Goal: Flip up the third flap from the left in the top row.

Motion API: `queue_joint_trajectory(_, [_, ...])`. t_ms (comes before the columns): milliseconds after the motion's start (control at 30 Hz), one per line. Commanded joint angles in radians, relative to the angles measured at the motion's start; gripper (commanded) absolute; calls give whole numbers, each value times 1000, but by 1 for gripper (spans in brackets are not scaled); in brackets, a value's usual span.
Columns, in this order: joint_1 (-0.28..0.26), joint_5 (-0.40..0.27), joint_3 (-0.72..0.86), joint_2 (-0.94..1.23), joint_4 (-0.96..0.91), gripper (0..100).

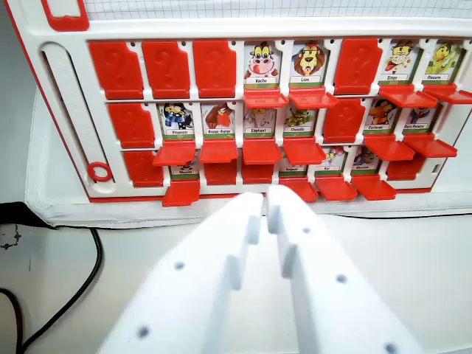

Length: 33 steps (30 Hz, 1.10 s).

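Observation:
A white and red flap board (66, 110) lies across the upper half of the wrist view. Its top row begins with three flaps showing red question-mark faces; the third from the left (214, 68) is one of these. To its right, the cow card (262, 63) and lion card (310, 63) show their pictures. My gripper (265, 200) fills the bottom centre, with its white fingers nearly together and nothing between them. Its tips hover just in front of the board's near edge, below the bottom row and clear of every flap.
A black cable (82, 284) curls over the white table at lower left. A red ring (99, 172) sits in the board's left margin. Grid paper (258, 7) lies beyond the board's far edge. The middle and bottom rows mix picture cards and red faces.

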Motion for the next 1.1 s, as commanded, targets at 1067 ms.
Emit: queue_joint_trajectory(1067, [15,-31,15,176,78,0])
